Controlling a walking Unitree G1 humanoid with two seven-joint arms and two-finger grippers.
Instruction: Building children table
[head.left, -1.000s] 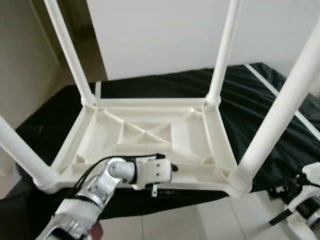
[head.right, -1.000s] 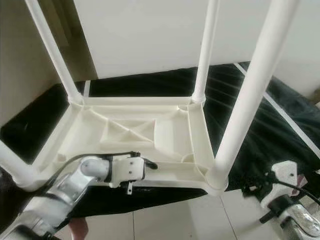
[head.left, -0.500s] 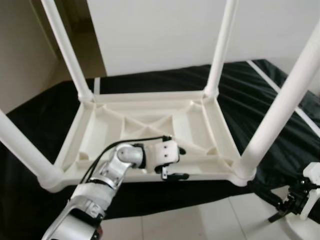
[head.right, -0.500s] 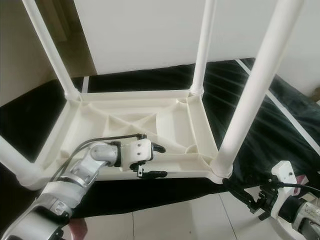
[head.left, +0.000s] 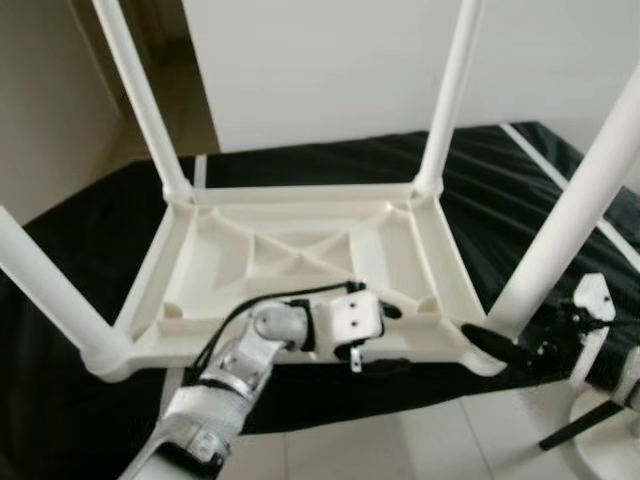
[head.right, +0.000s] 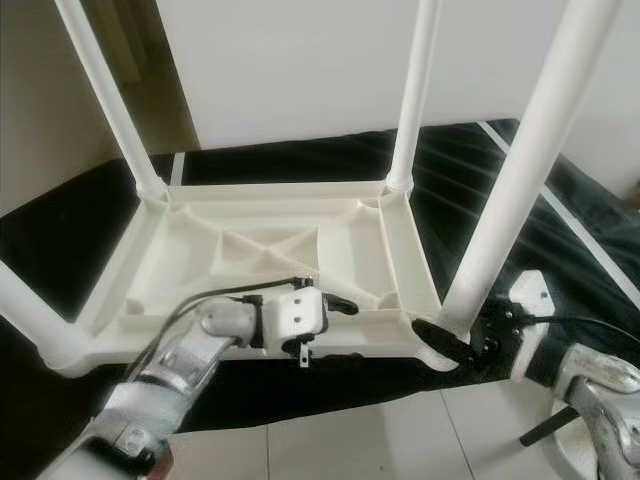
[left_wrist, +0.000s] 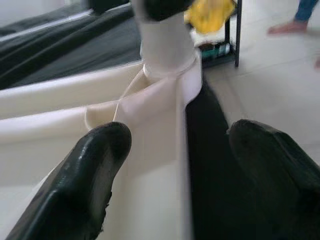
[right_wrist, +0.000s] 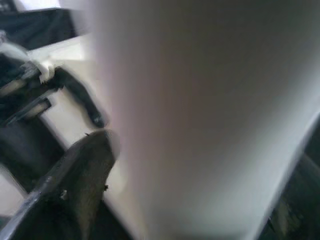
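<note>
Table upside down on black-covered bed, both pincers at near rim

Children's table (head.left: 300, 260), white plastic, lies top-down on a bed (head.left: 100, 210) with a black cover, near the bed's front edge. Inverted that way, its ribbed underside and leg sockets face up, so legs can be pushed in from above. All four legs stand in their corner sockets: far-left leg (head.left: 140, 100), far-right leg (head.left: 450, 95), near-left leg (head.left: 45, 290), near-right leg (head.left: 580, 200).

Left pincer (head.left: 375, 335) sits at the table's near rim, toward the middle. In the left wrist view its fingers (left_wrist: 87, 170) are apart, straddling the rim wall with one inside the frame and one outside; not visibly pressing on it. Judged: placed to steady or brace the frame.

Right pincer (head.right: 450, 345) reaches to the near-right corner, at the socket base of the near-right leg. In the right wrist view the leg bulks between spread fingers (right_wrist: 75, 175). Whether they actually bear on the leg cannot be told; blurred. Judged: positioned to seat or check that last leg.

Pale tiled floor (head.left: 400, 440) in front of the bed.

No brand, label or writing readable anywhere.
</note>
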